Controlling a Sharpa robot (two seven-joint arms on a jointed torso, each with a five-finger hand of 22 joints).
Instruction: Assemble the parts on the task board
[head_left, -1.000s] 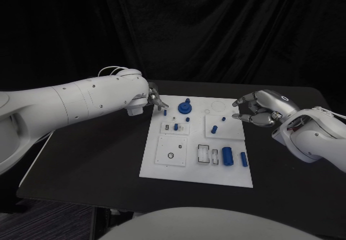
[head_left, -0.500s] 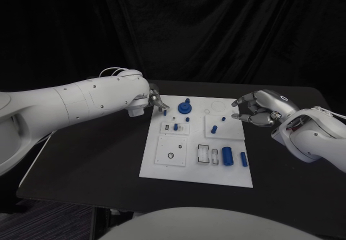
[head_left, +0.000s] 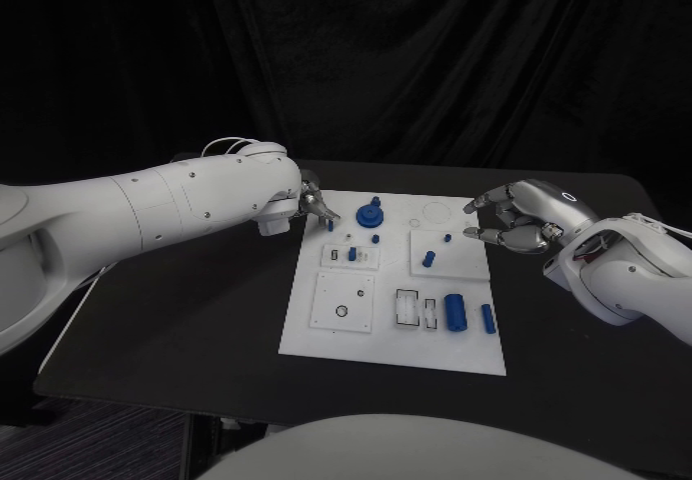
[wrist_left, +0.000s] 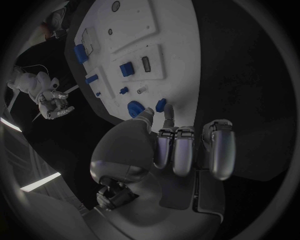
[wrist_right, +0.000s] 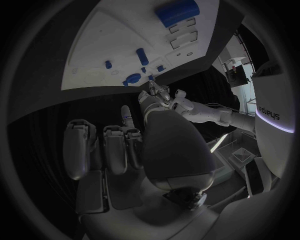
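Note:
The white task board (head_left: 335, 335) lies in the middle of the black table. My left hand (head_left: 313, 205) is over its far left corner. In the left wrist view its thumb and a finger are on either side of a small blue peg (wrist_left: 160, 104) that stands upright at that corner (head_left: 330, 226). A round blue knob (head_left: 369, 212) stands just right of it. My right hand (head_left: 512, 220) hovers off the board's far right edge with its fingers curled in and nothing in them. Short blue pegs (head_left: 428, 259) stand mid-board. A thick blue cylinder (head_left: 454, 311) lies near the front.
A slimmer blue piece (head_left: 489, 319) lies at the board's right edge, beside the cylinder. Bare black table (head_left: 188, 320) surrounds the board on all sides. The left forearm (head_left: 144, 215) reaches across the table's far left.

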